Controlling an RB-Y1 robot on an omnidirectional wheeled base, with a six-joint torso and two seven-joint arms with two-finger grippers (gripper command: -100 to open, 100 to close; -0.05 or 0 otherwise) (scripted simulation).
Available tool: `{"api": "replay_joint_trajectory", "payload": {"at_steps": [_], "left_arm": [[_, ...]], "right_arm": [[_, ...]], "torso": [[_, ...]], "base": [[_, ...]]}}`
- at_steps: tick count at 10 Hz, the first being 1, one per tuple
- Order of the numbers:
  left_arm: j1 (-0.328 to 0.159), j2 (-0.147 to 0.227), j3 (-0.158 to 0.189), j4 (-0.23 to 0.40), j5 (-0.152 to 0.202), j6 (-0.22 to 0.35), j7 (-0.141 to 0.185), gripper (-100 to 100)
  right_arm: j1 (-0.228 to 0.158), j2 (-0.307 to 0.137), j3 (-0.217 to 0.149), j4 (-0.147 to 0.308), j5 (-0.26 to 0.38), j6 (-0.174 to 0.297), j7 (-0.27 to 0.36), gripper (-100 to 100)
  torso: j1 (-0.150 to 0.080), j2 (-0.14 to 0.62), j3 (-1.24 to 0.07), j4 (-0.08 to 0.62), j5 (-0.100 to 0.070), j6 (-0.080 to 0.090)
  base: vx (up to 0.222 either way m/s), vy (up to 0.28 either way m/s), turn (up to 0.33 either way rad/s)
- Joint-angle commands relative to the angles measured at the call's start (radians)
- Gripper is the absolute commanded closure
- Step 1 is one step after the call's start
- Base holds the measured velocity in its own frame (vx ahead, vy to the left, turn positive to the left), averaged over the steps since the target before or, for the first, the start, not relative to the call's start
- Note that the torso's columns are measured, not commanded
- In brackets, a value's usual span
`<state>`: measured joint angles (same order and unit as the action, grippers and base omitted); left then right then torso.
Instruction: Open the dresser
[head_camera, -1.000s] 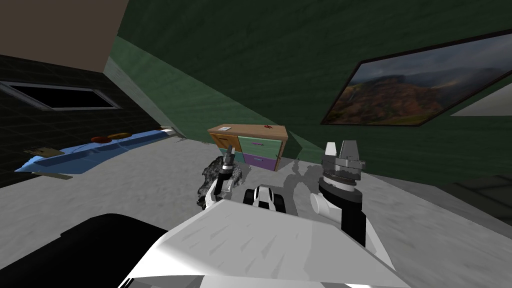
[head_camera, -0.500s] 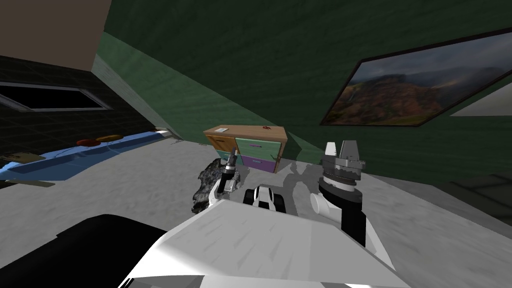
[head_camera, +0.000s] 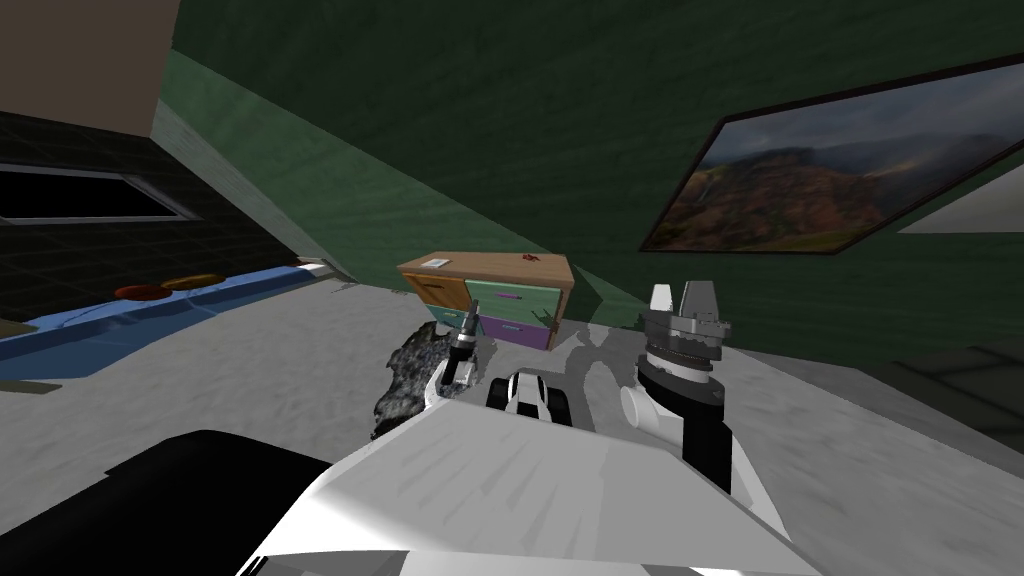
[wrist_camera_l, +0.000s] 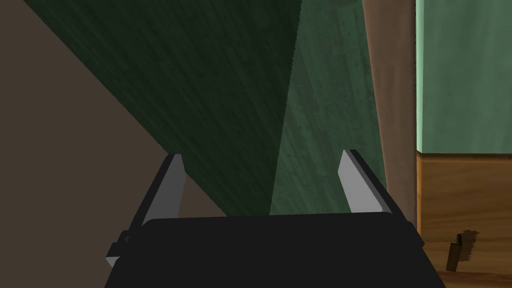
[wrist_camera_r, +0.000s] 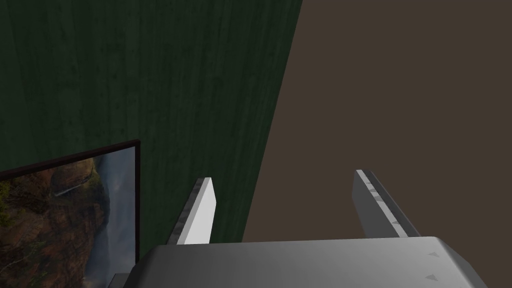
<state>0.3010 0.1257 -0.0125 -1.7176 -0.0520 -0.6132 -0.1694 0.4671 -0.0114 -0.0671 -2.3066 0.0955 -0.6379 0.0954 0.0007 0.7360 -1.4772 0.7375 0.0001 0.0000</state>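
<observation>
Wood-brown on top, with drawer fronts in orange, green, teal and purple, the dresser (head_camera: 490, 292) stands against the dark green wall, well apart from me across the grey floor. All its drawers look shut to me, so I think the job has not started and I first need to get closer. My left end effector (wrist_camera_l: 262, 156) points roughly toward the dresser with its two fingers wide apart and nothing between them. I guess it is held open so it can slip round a handle later. My right end effector (wrist_camera_r: 283, 176) is raised up beside my chest, fingers also apart and empty, most likely to keep it out of the way. The head view gives me the whole dresser, all four colours and the long stretch of floor in between. The left wrist view gives something else: a slice of the dresser off to the side of one finger, a green front next to an orange one, with a small dark bit (wrist_camera_l: 462, 250) that may be a handle, though I cannot be sure.
</observation>
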Motion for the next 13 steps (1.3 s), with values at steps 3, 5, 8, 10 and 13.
{"api": "replay_joint_trajectory", "payload": {"at_steps": [3, 5, 8, 10, 13], "left_arm": [[-0.029, -0.004, -0.01, 0.125, -0.017, 0.0, -0.008, -100], [-0.047, -0.01, -0.017, 0.192, -0.028, 0.002, -0.015, -100], [-0.063, -0.016, -0.024, 0.258, -0.039, 0.003, -0.021, -100], [-0.079, -0.019, -0.031, 0.318, -0.048, 0.005, -0.027, -100], [-0.098, -0.02, -0.039, 0.392, -0.06, 0.007, -0.035, -100]], "right_arm": [[0.0, 0.0, 0.0, 0.0, 0.0, 0.0, 0.0, 0], [0.0, 0.0, 0.0, 0.0, 0.0, 0.0, 0.0, 0], [0.0, 0.0, 0.0, 0.0, 0.0, 0.0, 0.0, 0], [0.0, 0.0, 0.0, 0.0, 0.0, 0.0, 0.0, 0], [0.0, 0.0, 0.0, 0.0, 0.0, 0.0, 0.0, 0]], "torso": [[-0.001, 0.005, 0.003, 0.001, 0.0, 0.0], [-0.001, 0.002, 0.001, 0.001, 0.0, 0.0], [0.0, 0.004, 0.002, 0.001, 0.0, 0.0], [-0.001, 0.002, 0.001, 0.001, 0.0, 0.0], [0.0, 0.0, 0.0, 0.0, 0.0, 0.0]], "base": [[0.108, -0.002, -0.035], [0.13, -0.008, -0.059], [0.099, 0.015, -0.034], [0.105, 0.002, -0.054], [0.129, 0.003, -0.04]]}}
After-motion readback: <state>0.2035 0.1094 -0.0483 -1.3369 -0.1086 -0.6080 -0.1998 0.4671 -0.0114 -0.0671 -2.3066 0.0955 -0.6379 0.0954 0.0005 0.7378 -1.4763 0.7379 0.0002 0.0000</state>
